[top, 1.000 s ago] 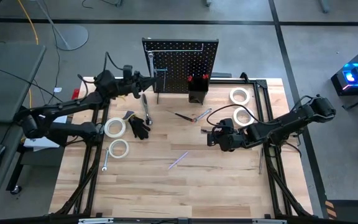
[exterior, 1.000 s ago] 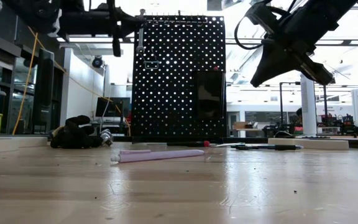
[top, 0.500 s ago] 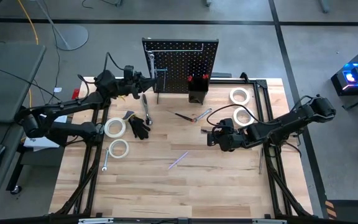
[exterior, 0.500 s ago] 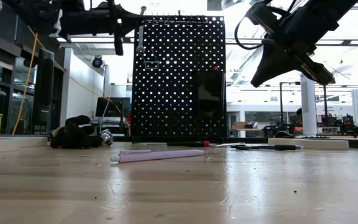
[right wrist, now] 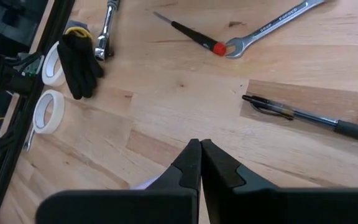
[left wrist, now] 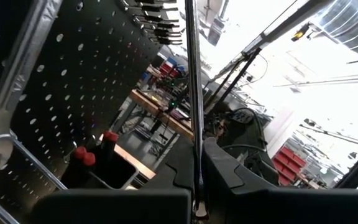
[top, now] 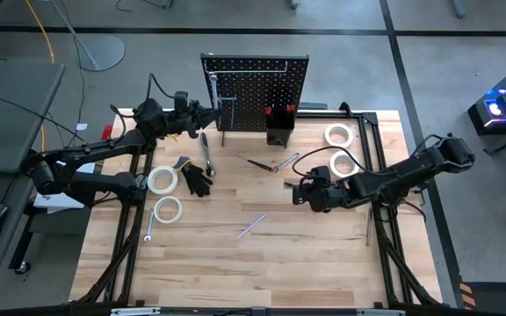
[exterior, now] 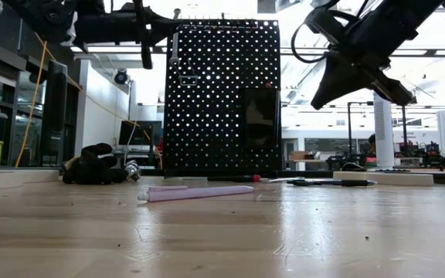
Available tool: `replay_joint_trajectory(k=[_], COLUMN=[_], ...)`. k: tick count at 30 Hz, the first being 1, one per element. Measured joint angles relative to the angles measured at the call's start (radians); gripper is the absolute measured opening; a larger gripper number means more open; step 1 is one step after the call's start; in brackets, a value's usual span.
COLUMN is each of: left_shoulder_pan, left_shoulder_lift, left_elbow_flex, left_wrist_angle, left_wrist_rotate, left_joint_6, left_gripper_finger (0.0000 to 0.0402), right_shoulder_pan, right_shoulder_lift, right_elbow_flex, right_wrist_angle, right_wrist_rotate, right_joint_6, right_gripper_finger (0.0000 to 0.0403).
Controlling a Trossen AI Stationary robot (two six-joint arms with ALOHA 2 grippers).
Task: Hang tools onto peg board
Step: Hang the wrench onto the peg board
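Observation:
The black peg board (top: 255,92) stands upright at the table's far edge. A silver wrench (top: 213,85) hangs on its left part, and red-topped screwdrivers (top: 278,111) stand in its small black bin. My left gripper (top: 206,112) is raised by the board's left front and shut on a thin tool; which tool this is I cannot tell. My right gripper (top: 298,192) hovers shut over the table's middle right, slanting down, with nothing in it. A screwdriver (right wrist: 194,36), a wrench (right wrist: 269,26) and a pen (right wrist: 303,116) lie flat beyond it. My left gripper pinches this tool between its two shut fingers. The tool runs out past the fingertips along the front of the peg board, clear of the table. Which part of it the fingers have cannot be told.
Two white tape rolls (top: 161,180) (top: 168,209), a black glove (top: 197,180), a ratchet (top: 206,149) and a small wrench (top: 148,226) lie at the left. Two more rolls (top: 339,134) (top: 343,163) lie at the right. A lilac stick (top: 253,226) lies mid-table.

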Motion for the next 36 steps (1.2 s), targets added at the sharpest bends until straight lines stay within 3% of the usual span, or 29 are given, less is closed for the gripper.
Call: replay_joint_trajectory(k=[9, 15, 25, 36], left_shoulder_pan=[-0.002, -0.025, -0.013, 0.026], left_shoulder_lift=[0.009, 0.081, 0.092, 0.061], left_elbow_flex=[0.004, 0.093, 0.119, 0.119], left_wrist_angle=[0.0, 0.0, -0.011, -0.098], left_wrist_rotate=[-0.034, 0.102, 0.153, 0.065], left_joint_6=[-0.025, 0.023, 0.008, 0.053], left_gripper_finger=[0.0001, 0.0001, 0.0001, 0.0001], right_shoulder_pan=[-0.01, -0.01, -0.009, -0.009], right_shoulder_lift=[0.0, 0.0, 0.0, 0.0], right_elbow_flex=[0.0, 0.0, 0.0, 0.0], right_wrist_angle=[0.0, 0.0, 0.0, 0.0], right_wrist_rotate=[0.0, 0.0, -0.027, -0.031], right_joint_6=[-0.01, -0.013, -0.012, -0.02], right_gripper_finger=[0.0, 0.0, 0.0, 0.0])
